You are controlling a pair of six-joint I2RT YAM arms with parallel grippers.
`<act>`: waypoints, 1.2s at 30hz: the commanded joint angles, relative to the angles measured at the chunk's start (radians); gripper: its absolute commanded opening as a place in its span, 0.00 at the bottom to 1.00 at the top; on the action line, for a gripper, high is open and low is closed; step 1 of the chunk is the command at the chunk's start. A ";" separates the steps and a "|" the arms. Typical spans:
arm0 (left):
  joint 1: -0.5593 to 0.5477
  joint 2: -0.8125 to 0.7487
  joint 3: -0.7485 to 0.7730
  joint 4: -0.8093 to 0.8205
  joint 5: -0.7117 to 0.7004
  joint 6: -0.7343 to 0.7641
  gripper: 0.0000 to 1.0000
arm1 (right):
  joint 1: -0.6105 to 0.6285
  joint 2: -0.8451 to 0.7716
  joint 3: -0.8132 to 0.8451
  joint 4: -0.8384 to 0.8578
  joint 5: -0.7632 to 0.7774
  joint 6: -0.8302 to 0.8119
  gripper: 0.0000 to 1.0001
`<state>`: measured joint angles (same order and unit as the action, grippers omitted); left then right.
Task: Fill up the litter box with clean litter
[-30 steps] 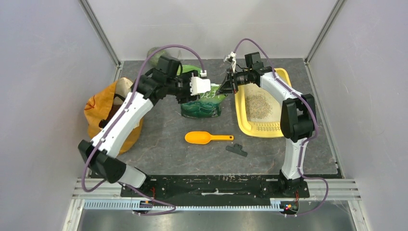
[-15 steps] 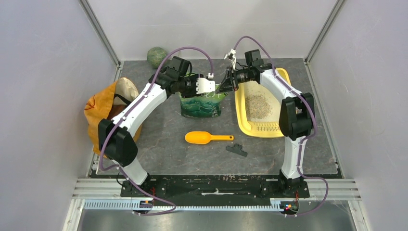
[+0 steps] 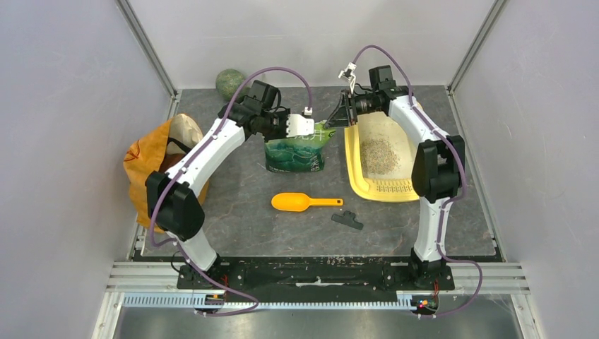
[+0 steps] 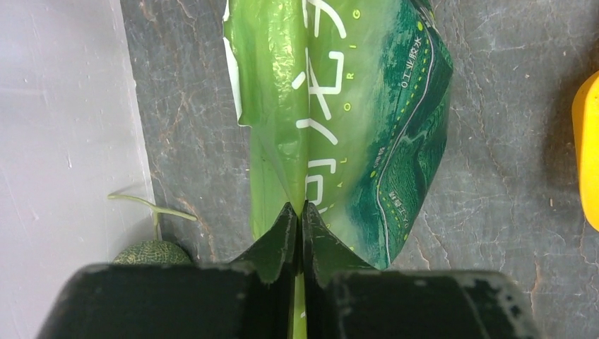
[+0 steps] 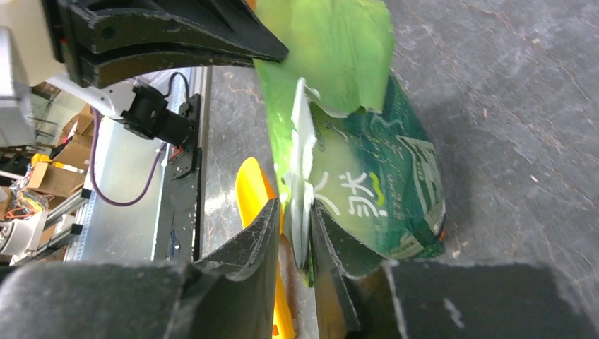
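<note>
Litter box: I see the yellow litter box (image 3: 385,189) flat on the table on the right arm's side. Its long axis runs from near to far, with the grille at the near end.
Clean litter: a small speckled pile of clean litter (image 3: 380,152) lies mid-basin, and most of the floor is bare. I judge the fill is far from done.
Pouch: the green pouch (image 3: 297,154) stands just left of the box.
Left gripper: the left gripper (image 4: 302,212) is pressed together, pinching the pouch's top fold.
Right gripper: the right gripper (image 5: 295,212) is slightly spread, straddling the pouch's torn rim. I see no clamping there.
Key relation: the box lies rightward of both pincers. The right arm is nearer to it, so I expect the pouch must travel and tip that way.
Scoop: the orange scoop (image 3: 300,203) lies near me, apart from everything.
</note>
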<state>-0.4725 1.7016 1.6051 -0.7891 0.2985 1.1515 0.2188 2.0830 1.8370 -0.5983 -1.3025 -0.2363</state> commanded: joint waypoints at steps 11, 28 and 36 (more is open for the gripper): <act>0.033 0.043 0.101 -0.124 0.052 0.063 0.02 | -0.055 -0.188 -0.040 -0.110 0.118 -0.479 0.54; 0.034 0.050 0.125 -0.124 0.057 0.045 0.02 | 0.098 -0.220 -0.232 0.172 0.142 -0.689 0.63; 0.034 0.040 0.112 -0.124 0.045 0.055 0.02 | 0.092 -0.170 -0.217 0.018 0.228 -0.887 0.53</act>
<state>-0.4526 1.7523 1.6924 -0.8890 0.3492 1.1759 0.3191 1.9011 1.5787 -0.4973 -1.1225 -0.9813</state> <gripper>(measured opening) 0.034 0.559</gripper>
